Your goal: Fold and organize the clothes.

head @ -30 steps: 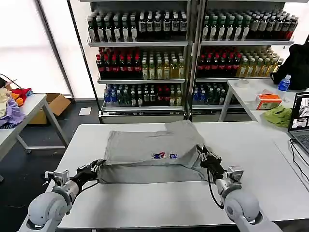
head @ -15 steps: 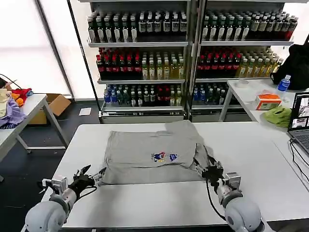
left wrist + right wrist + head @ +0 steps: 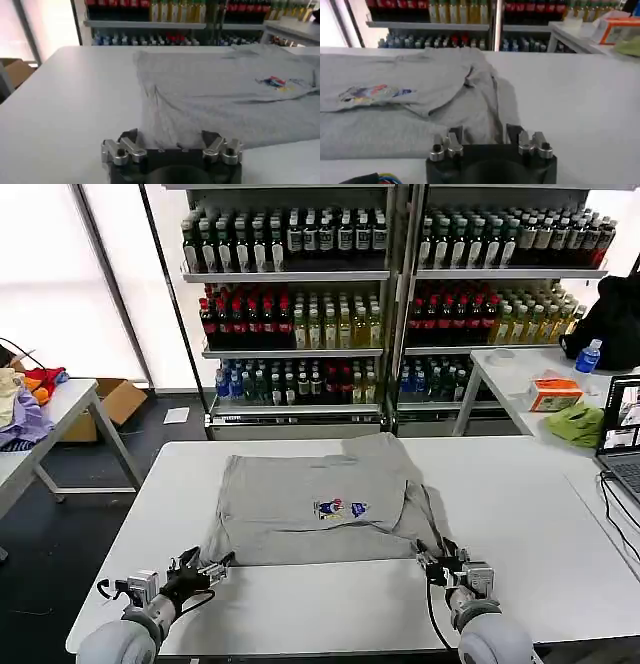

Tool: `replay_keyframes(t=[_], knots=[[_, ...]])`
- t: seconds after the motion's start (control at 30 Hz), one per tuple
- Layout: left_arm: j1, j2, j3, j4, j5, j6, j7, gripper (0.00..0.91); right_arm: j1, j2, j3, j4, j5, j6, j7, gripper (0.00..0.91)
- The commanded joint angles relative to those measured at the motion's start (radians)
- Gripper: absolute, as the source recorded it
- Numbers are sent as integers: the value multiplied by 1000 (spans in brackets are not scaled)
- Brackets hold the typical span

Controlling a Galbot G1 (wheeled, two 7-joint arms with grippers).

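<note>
Both grippers are closing on the grey shirt [image 3: 320, 509]: the left gripper [image 3: 205, 569] sits at its near left corner, the right gripper [image 3: 447, 564] at its near right corner. The shirt lies flat mid-table [image 3: 560, 544], the hem they held earlier (then lifted) now between their fingers again. This fold looks finished; another probably follows.
</note>
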State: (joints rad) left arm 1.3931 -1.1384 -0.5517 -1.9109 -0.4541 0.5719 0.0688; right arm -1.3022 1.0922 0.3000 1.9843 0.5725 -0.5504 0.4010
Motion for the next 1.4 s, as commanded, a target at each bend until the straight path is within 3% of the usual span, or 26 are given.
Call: replay_keyframes(t=[0.03,0.27,0.5,0.63,0.8,1.0,1.03,1.07,1.1,1.13,1.3,1.4], knots=[[16,-19,14,20,-1,4,1,20,-7,14,0,-7,20,-28,40,0],[25,-18,15,-7,-22,1,-3,10,-4,17,3,-21,66,-21,26,0],[64,-8,-8,-54,-35,-5,-6,20,-48,-19,21,57,100,3,-18,0],[149,-13,-30,-123,-36,4,-7,20,-130,-63,49,123,116,-1,-34,0],[266,-15,-90,-214,-33,4,-22,20,-287,-110,91,219,102,17,-91,0],[515,-53,-197,-377,-32,6,-50,10,-477,-116,154,329,44,11,-137,0],[549,-60,-212,-382,-24,6,-48,141,-504,-116,157,345,23,10,-145,0],[597,-72,-232,-424,-2,7,-38,826,-540,-116,159,363,-22,5,-153,0],[623,-74,-243,-437,28,7,-33,907,-563,-115,156,384,-50,-16,-151,705],[637,-79,-252,-452,51,7,-20,907,-580,-116,154,397,-57,-27,-153,907],[665,-77,-276,-483,92,8,-14,907,-549,-120,162,413,-65,-27,-148,907],[643,-36,-301,-483,56,8,-13,907,-441,-125,255,366,35,-24,-180,907]])
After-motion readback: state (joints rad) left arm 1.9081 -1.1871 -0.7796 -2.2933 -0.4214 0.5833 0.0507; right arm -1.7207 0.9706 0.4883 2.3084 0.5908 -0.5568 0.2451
